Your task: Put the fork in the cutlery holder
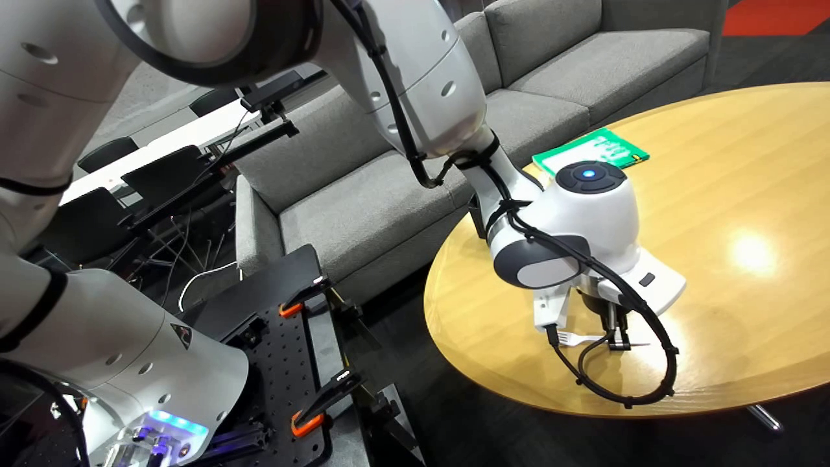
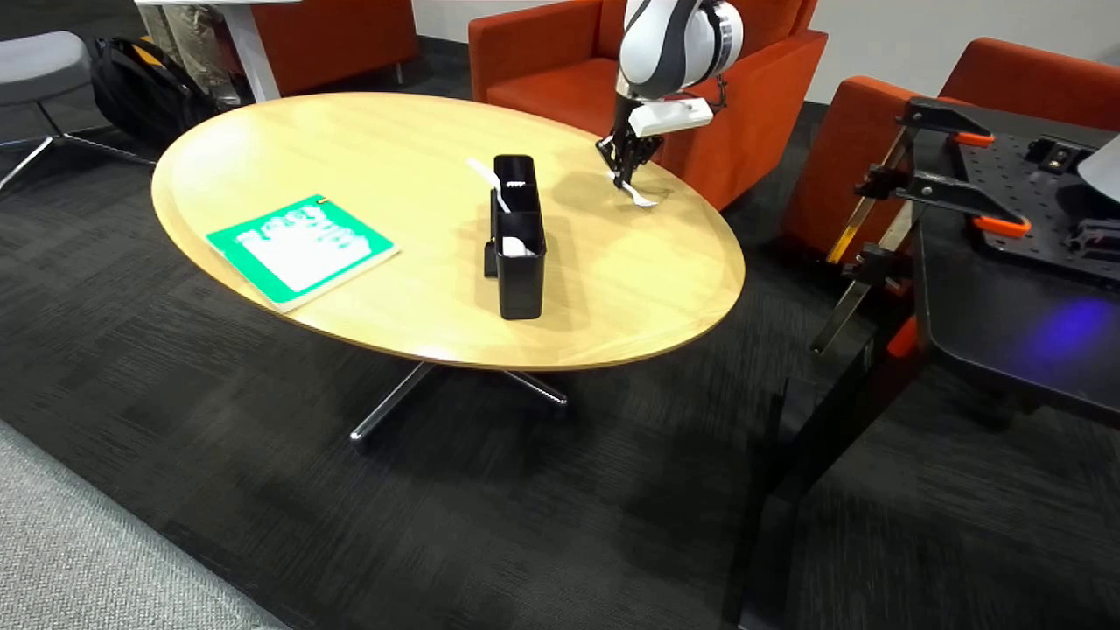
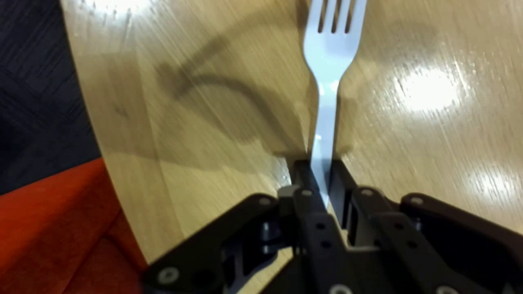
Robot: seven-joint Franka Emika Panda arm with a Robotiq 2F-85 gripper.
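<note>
The white plastic fork (image 3: 331, 51) points its tines away from my gripper (image 3: 320, 175) in the wrist view. My gripper is shut on the fork's handle, one finger on each side. The fork (image 2: 641, 199) and gripper (image 2: 622, 181) are low over the table in an exterior view; I cannot tell whether the fork touches the wood. The fork (image 1: 574, 338) also shows beside the gripper (image 1: 619, 342) in an exterior view. The black cutlery holder (image 2: 522, 293) stands apart from the gripper, with white cutlery in its compartments. The holder (image 1: 477, 217) is mostly hidden behind the arm there.
The oval wooden table (image 2: 394, 140) carries everything; its edge (image 3: 102, 155) is close to the gripper. A green-and-white packet (image 2: 302, 245) lies flat beyond the holder. A white utensil (image 2: 488, 178) sticks up from the holder. A red armchair (image 2: 560, 83) stands by the table.
</note>
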